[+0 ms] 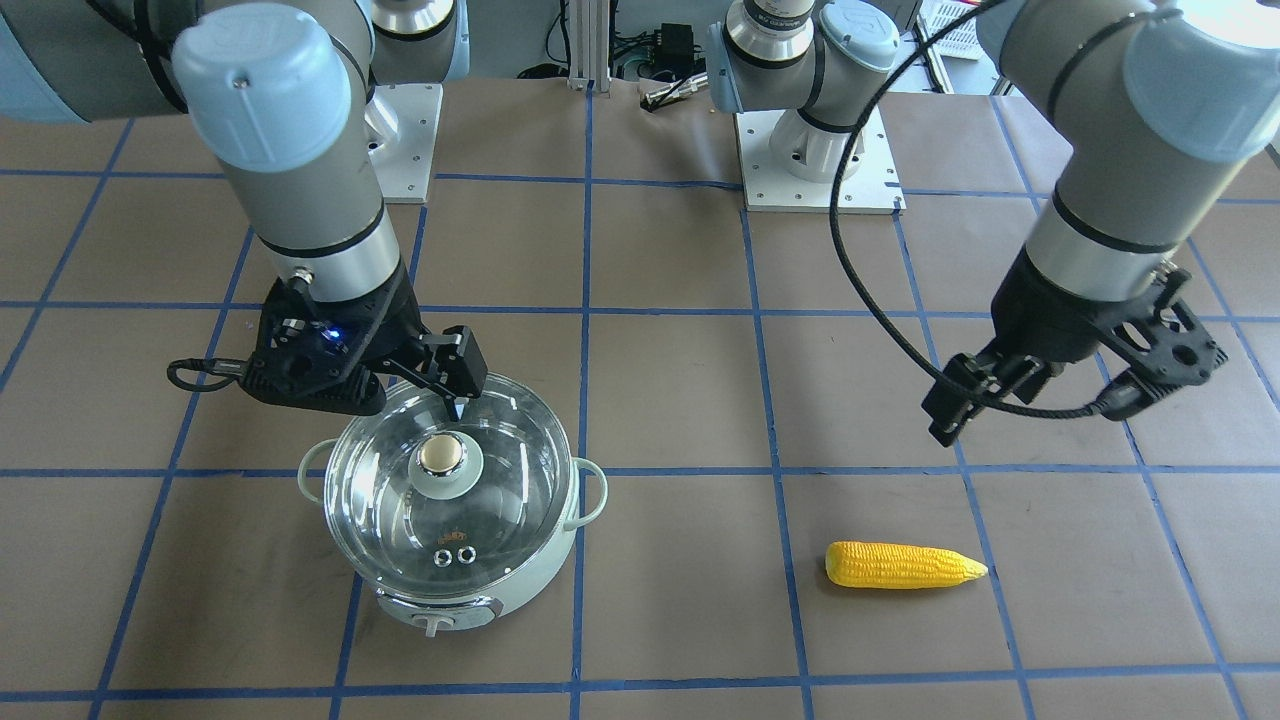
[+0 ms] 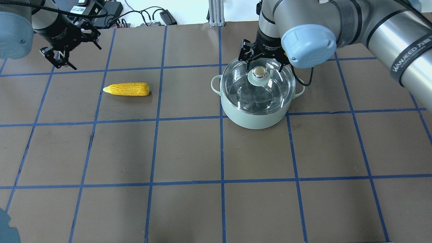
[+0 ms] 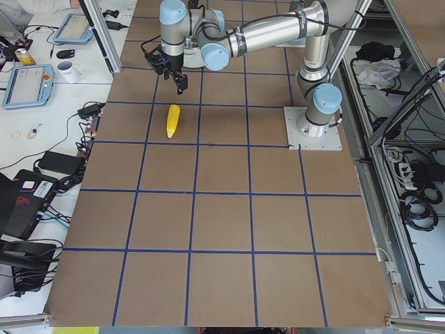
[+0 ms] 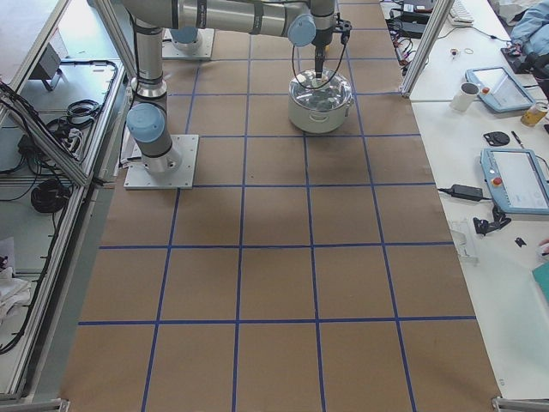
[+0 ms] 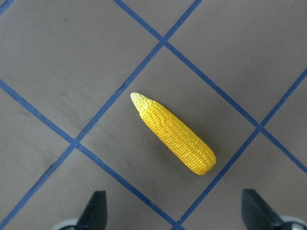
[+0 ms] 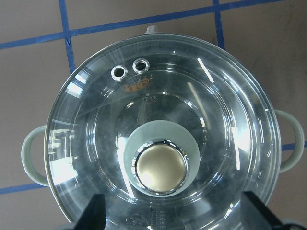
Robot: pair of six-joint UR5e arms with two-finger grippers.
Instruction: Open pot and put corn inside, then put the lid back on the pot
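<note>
The pot (image 1: 548,572) stands on the table with its glass lid (image 1: 510,470) on; the beige knob (image 1: 443,457) is at the lid's centre. It also shows in the overhead view (image 2: 256,118). My right gripper (image 1: 440,385) is open and hovers just above the lid, slightly on the robot's side of the knob (image 6: 160,165). Its fingertips (image 6: 96,211) touch nothing. The corn (image 1: 905,566) lies flat on the table, apart from the pot. My left gripper (image 2: 69,50) is open and empty, raised above the table behind the corn (image 5: 175,134).
The table is brown with a blue tape grid (image 2: 221,148). The two arm bases (image 1: 815,160) stand at the robot's edge. Cables and electronics (image 2: 111,10) lie beyond the table's far edge in the overhead view.
</note>
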